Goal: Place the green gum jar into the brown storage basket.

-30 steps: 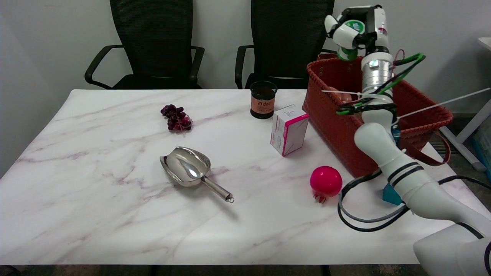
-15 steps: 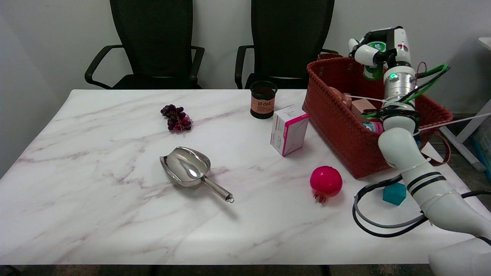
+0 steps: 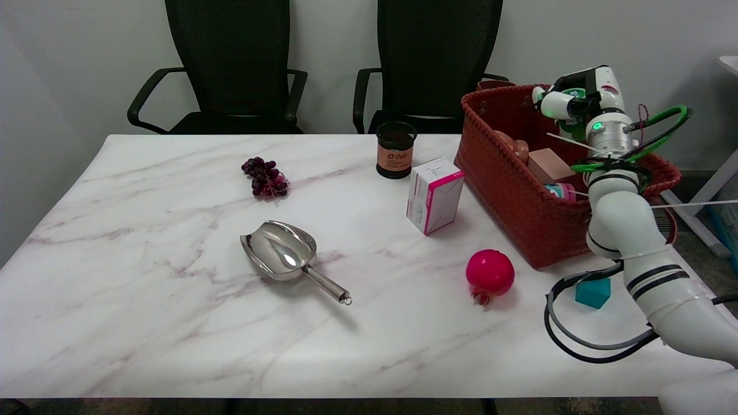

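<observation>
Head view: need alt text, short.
The robot's right hand holds the green gum jar low over the far end of the brown storage basket, which already holds other items. On the marble table lie grapes, a metal scoop, a pink-and-white box and a pomegranate.

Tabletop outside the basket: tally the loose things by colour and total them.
Purple: 1, grapes
Silver: 1, scoop
Black and orange: 1, cup
White and pink: 1, box
Pink-red: 1, pomegranate
Teal: 1, block
Total: 6
</observation>
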Robot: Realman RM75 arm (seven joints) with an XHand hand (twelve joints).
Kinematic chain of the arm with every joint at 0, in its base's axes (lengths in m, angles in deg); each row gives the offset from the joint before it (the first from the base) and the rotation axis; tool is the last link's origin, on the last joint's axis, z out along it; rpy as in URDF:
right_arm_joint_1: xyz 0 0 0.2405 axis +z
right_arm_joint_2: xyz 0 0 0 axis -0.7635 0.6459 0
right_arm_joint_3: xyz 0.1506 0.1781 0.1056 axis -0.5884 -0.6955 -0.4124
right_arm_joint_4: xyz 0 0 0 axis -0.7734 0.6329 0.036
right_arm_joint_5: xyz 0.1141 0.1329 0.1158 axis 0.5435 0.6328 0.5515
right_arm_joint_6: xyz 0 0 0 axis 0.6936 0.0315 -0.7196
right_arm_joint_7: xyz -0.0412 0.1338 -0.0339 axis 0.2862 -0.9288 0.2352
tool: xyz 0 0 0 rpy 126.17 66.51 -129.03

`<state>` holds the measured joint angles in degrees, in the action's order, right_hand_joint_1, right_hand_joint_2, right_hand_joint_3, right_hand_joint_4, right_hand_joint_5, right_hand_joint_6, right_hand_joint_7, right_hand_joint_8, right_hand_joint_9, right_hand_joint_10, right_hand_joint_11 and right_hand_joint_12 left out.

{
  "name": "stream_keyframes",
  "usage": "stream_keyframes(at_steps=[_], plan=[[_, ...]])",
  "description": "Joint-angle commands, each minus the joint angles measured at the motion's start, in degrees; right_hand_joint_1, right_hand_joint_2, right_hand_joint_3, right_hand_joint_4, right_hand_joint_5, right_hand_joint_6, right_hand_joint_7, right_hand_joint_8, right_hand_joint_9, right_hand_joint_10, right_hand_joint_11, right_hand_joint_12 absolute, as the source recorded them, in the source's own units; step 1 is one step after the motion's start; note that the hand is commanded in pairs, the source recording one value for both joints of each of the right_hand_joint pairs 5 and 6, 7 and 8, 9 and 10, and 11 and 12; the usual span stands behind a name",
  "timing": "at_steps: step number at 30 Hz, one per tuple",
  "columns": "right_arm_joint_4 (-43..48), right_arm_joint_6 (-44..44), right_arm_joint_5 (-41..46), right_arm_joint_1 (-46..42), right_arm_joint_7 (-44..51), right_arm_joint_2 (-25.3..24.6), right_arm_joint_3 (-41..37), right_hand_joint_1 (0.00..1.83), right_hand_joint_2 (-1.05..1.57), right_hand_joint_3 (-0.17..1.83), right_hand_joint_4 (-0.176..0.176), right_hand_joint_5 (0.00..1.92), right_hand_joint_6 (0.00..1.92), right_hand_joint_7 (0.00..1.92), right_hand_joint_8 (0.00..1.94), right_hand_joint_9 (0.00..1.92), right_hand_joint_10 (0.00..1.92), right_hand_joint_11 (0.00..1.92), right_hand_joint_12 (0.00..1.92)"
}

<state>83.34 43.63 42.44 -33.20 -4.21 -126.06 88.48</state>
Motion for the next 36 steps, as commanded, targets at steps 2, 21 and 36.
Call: stream_keyframes(at_steps=[2, 21, 36], plan=[[12.84, -0.78, 28.19, -4.39, 36.55, 1.48, -0.4, 1.34, 1.33, 1.33, 0.0, 1.31, 1.31, 1.51, 1.51, 1.44, 1.44, 1.45, 1.45], [23.76, -5.3, 29.11, -7.89, 37.57, 3.91, -1.72, 1.43, 0.12, 1.46, 0.0, 0.05, 0.05, 0.12, 0.12, 0.17, 0.17, 0.06, 0.06], [32.72, -6.37, 31.56, -13.28, 39.25, 4.94, -4.31, 1.39, -0.27, 1.02, 0.0, 0.0, 0.0, 0.0, 0.0, 0.11, 0.11, 0.0, 0.0]])
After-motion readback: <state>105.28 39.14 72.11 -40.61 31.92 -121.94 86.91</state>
